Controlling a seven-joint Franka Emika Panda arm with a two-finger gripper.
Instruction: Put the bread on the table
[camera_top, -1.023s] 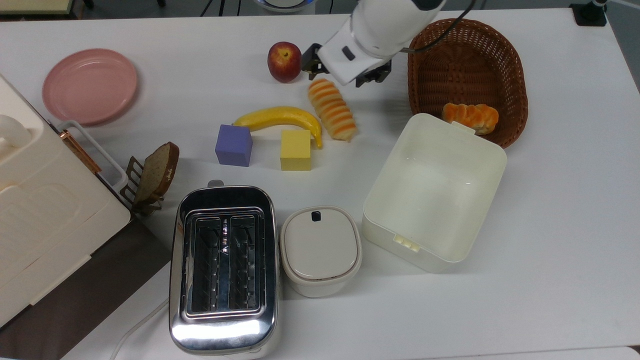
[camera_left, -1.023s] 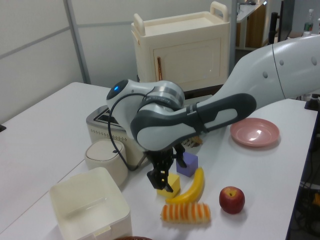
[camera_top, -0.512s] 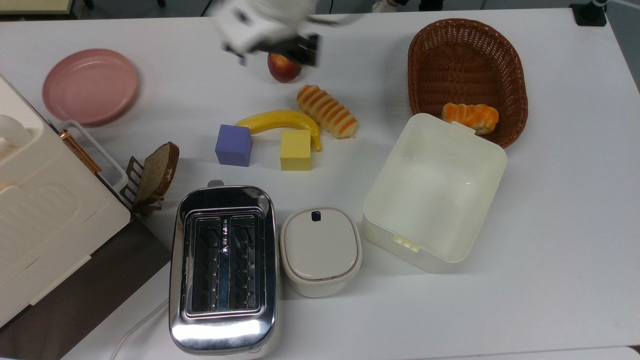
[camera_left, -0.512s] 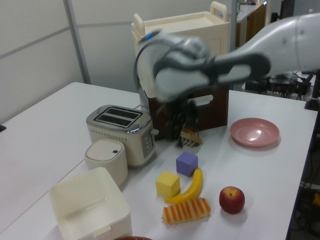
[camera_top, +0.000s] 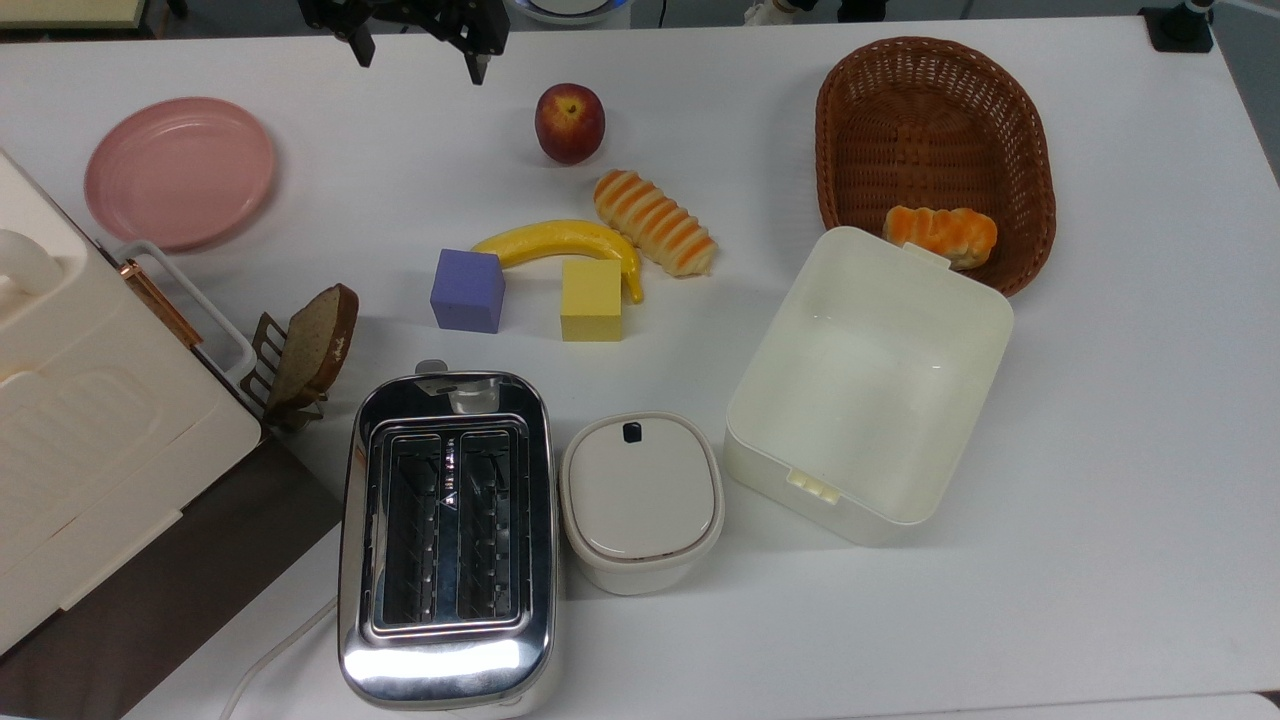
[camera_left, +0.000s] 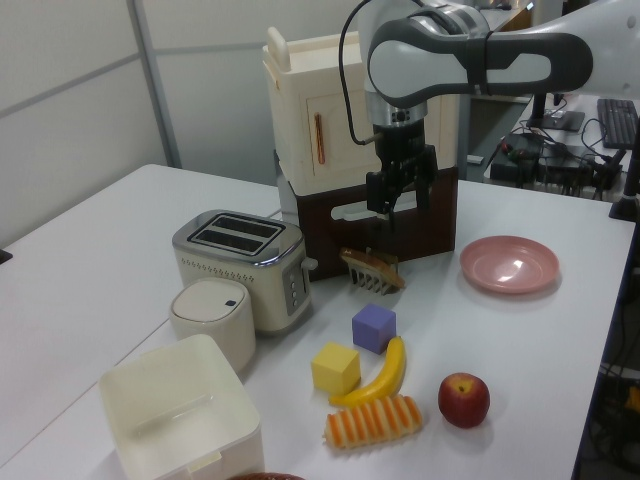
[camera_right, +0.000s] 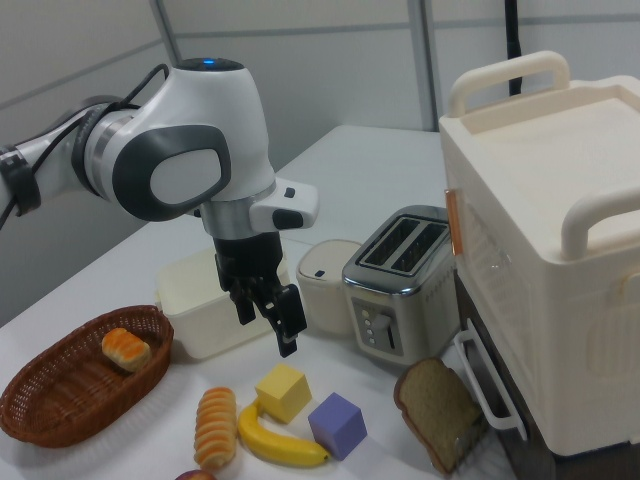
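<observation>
The bread (camera_top: 655, 223) lies flat on the desk (camera_top: 1100, 480), outside the basket (camera_top: 935, 140), toward the middle of the desk's far half in the top view. Its lower end sits just beside the banana (camera_top: 560, 240) tip, and the apple (camera_top: 569, 122) is near its far end. A yellow cube (camera_top: 591, 299) and purple cube (camera_top: 467, 290) sit nearer than the banana. A shorter orange roll (camera_top: 940, 233) rests inside the basket. At the desk's far edge the tool (camera_top: 415, 45) hangs released, fingers spread and holding nothing, well apart from the bread.
</observation>
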